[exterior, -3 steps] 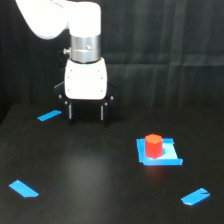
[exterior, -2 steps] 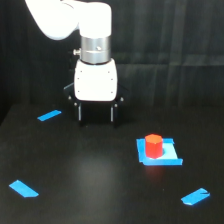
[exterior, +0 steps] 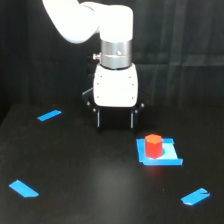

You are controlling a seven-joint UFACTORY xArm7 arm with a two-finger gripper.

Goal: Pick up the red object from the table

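Note:
The red object (exterior: 152,146) is a stubby red-orange block standing on a flat blue square patch (exterior: 160,152) on the black table (exterior: 90,185), toward the exterior view's right. My gripper (exterior: 115,123) hangs from the white arm, up and to the left of the block, not touching it. Its two dark fingers (exterior: 98,120) point down, spread apart with nothing between them. The fingertips hover just above the table surface.
Blue tape strips lie on the table: one at the left (exterior: 49,115), one at the lower left (exterior: 23,188), one at the lower right (exterior: 194,197). A dark curtain forms the backdrop behind the arm.
The arm has moved toward the exterior view's right and closer to the red object. The fingers stay spread. The block has not moved.

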